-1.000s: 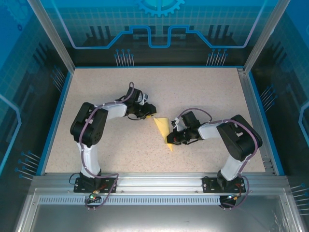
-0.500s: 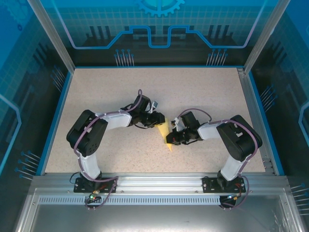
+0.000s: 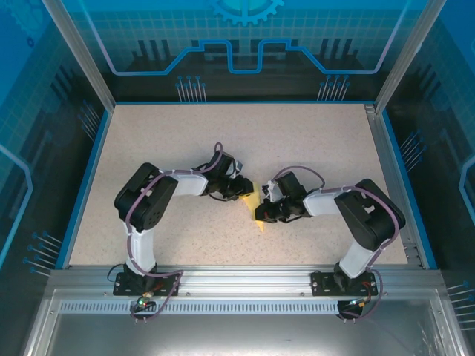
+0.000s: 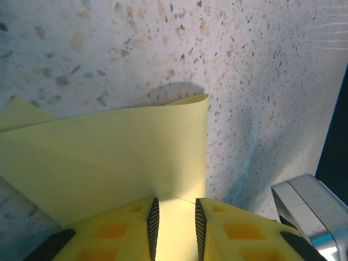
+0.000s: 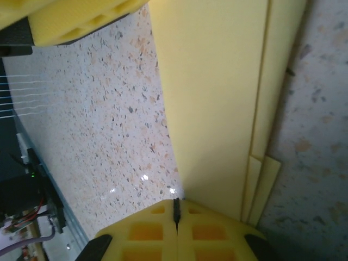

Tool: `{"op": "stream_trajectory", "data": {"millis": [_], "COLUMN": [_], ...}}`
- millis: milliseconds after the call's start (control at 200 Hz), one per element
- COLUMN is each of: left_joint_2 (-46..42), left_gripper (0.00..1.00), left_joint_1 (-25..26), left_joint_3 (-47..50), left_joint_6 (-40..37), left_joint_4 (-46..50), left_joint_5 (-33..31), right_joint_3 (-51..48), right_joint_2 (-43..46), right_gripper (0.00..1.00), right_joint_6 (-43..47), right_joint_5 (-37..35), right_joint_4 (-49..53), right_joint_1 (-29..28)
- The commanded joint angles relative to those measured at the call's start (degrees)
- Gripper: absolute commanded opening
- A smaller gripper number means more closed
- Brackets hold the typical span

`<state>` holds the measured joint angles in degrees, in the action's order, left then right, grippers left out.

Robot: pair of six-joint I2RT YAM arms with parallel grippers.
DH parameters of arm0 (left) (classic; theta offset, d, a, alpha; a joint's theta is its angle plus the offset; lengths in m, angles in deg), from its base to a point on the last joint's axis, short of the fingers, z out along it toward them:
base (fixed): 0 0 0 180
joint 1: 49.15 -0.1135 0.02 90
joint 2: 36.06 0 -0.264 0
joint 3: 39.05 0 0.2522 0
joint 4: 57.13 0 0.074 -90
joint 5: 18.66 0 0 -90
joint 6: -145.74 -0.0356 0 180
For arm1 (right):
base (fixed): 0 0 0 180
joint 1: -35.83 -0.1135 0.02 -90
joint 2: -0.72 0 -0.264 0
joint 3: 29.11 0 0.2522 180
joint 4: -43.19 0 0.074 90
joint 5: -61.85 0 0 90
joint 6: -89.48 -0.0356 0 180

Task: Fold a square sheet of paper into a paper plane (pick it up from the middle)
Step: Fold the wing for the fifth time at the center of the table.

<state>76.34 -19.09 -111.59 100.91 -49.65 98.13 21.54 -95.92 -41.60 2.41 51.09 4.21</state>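
Nearest the bases, the right gripper (image 3: 260,215) sits low over the counter (image 3: 171,141) at the near end of the paper (image 3: 259,220), which lies about mid-counter between the two arms. In the right wrist view its yellow pads (image 5: 217,215) are pressed together with only a dark seam between them. The tips meet the edge of the paper (image 5: 212,98); whether they pinch that edge or merely rest at it I cannot tell. The paper is folded, its layered edges stepped along the right side in that view, on the speckled counter (image 5: 98,136). Beyond it the left gripper (image 3: 242,191) reaches in from the left to the paper's far end, and one of its yellow fingers (image 5: 81,22) shows at the top of the right wrist view. In the left wrist view the left gripper (image 4: 174,209) has its jaws a narrow way apart, with a strip of paper (image 4: 119,157) in the gap and the pads not visibly closed on it. That far part carries diagonal creases, and its far edge curls up off the counter (image 4: 244,65), throwing a shadow
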Motion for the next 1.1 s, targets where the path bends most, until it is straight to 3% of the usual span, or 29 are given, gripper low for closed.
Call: {"op": "stream_trajectory", "data": {"millis": [0,285,545,810,1095], "left_joint_2": [3.0,2.65,2.56,2.81,2.78], "left_gripper": [0.26,0.25,0.25,0.25,0.25], "left_joint_1": [0.29,0.28,0.29,0.26,0.26], "left_joint_3": [-0.39,-0.36,-0.89,-0.81,-0.89], "left_joint_6": [0.34,-1.04,-0.96,-0.87,-1.03], "left_joint_4": [1.75,2.73,2.85,2.94,2.93], "left_joint_5": [-2.28,-2.4,-2.0,-1.66,-2.04], "right_joint_3": [0.47,-1.88,-0.15,1.84,-1.67], "right_joint_2": [3.8,13.67,9.59,8.3,3.93], "right_gripper": [0.02,0.05,0.05,0.04,0.02], "right_joint_6": [0.24,-2.86,-3.09,-1.96,-1.99], "right_joint_5": [-5.8,-11.49,-12.83,-22.07,-20.04], "right_joint_4": [5.68,3.6,1.13,3.14,1.4], "right_joint_1": [-1.85,-2.39,-4.52,-8.26,-8.55]}}
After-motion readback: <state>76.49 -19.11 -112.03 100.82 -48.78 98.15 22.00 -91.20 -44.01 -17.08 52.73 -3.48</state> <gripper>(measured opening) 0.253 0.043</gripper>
